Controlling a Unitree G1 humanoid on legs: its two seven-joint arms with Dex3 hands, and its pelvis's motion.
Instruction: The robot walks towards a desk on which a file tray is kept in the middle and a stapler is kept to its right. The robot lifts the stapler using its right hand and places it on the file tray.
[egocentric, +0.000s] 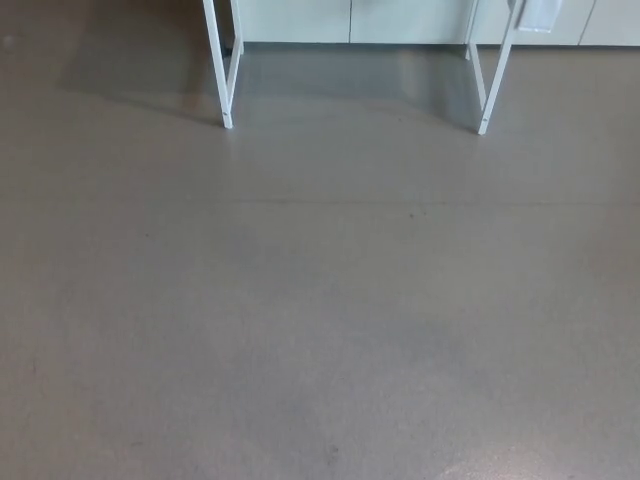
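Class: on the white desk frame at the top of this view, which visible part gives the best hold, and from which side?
Probably the near upright of the left leg frame, approached from the open floor in front. It is a slim, straight bar standing clear, with a gap behind it for fingers to wrap around.

This looks to me like an office or a plain workroom. The thin white metal desk legs at the far edge of my view are the tubular kind found on office furniture, one pair on my left and another on my right. Just behind those legs runs a row of pale, flat cabinet fronts with narrow seams, and before them spreads a smooth, faintly glossy grey floor.
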